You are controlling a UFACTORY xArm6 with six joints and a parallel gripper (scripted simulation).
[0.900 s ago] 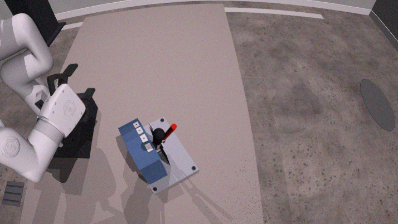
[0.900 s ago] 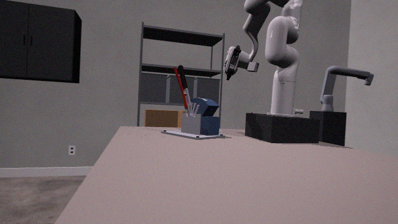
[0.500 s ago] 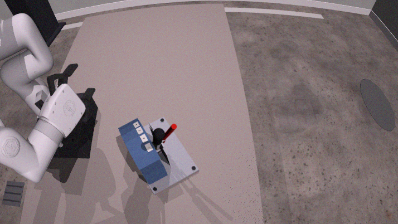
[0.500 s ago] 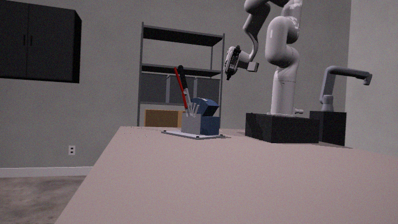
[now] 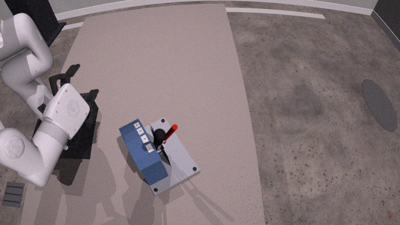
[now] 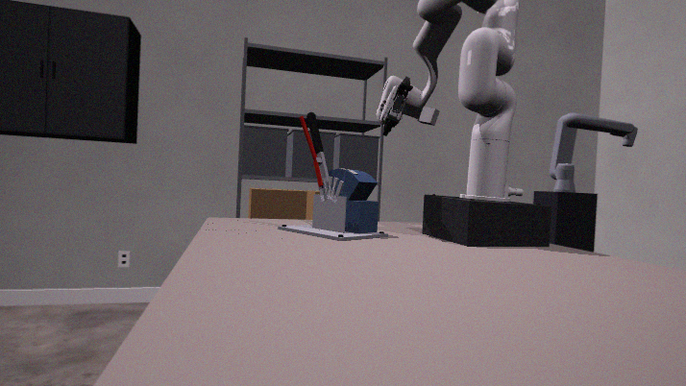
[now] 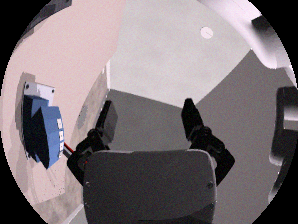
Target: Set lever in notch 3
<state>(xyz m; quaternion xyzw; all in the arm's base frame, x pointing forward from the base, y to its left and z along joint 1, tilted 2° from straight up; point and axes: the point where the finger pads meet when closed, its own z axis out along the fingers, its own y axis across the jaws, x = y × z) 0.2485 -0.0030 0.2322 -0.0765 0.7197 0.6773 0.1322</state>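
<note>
The claw (image 5: pixel 82 81) hangs wide open with nothing between its fingers, up in the air near the counter's (image 5: pixel 168 56) left edge and well apart from the lever. The lever (image 6: pixel 315 144) stands on a grey plate (image 5: pixel 185 156) toward the counter's near edge, leaning away from the blue housing (image 5: pixel 143 152). The red bar (image 5: pixel 170 133) runs just beside the lever's black handle (image 5: pixel 159 135).

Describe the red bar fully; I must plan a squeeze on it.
The red bar is a thin, glossy rod with a rounded tip. It runs close alongside the black handle, leaning with it, its lower end meeting the lever mechanism above the grey base plate. Nothing grips it: the gripper is open, well away.
</note>
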